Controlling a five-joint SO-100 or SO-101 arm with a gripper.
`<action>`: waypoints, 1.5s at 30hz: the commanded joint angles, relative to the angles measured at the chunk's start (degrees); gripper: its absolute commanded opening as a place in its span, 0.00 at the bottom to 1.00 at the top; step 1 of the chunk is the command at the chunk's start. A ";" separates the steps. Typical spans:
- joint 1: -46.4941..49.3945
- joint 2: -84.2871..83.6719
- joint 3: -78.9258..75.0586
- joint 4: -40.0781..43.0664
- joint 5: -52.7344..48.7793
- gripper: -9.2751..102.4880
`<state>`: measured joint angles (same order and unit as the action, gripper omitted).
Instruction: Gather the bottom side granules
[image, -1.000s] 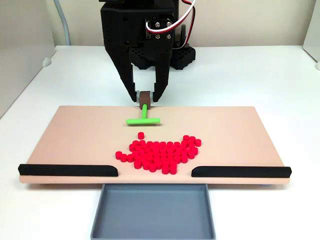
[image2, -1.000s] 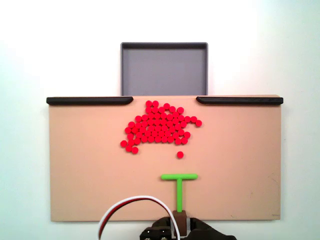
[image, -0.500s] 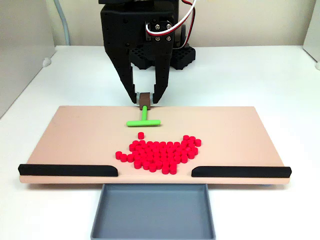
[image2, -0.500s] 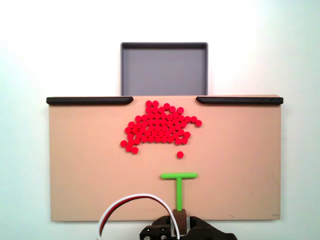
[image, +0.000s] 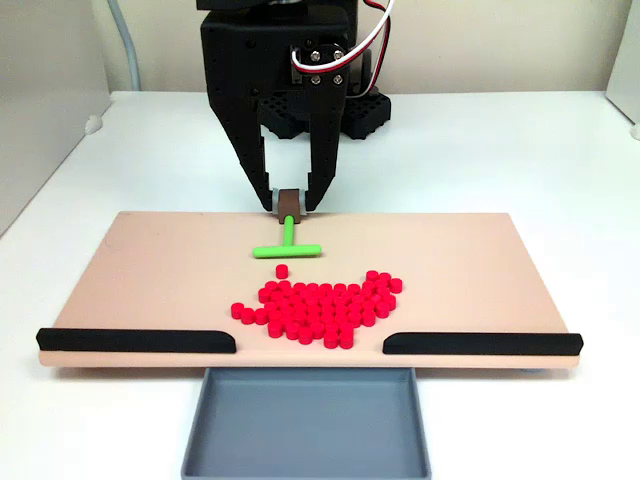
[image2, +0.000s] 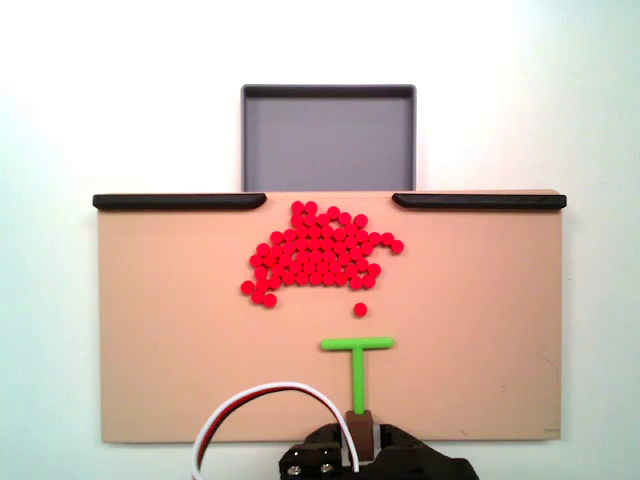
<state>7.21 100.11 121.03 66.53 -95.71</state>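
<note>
The granules are a dense patch of tiny bright red pellets on the tan board, close to the gap between two black rails. One stray pellet lies apart, between the patch and the green T-shaped stick. My black gripper is shut on the brown block at the stick's handle end, at the board's edge nearest the arm. The stick's crossbar faces the granules and touches none of them.
Two black rails line the board's edge away from the arm, with a gap between them. A grey tray sits just beyond that gap. White table surrounds the board. A red and white cable loops over the arm.
The gripper and green stick have shifted a little toward the granules, narrowing the gap to the stray pellet. The pellets have not moved.
</note>
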 joint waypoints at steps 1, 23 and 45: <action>0.62 -0.44 -0.97 -0.62 -0.35 0.08; 0.79 -3.96 -0.97 -3.52 -0.88 0.08; -0.18 -8.35 -4.39 -5.19 -0.26 0.08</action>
<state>7.65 93.78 116.72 61.88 -96.68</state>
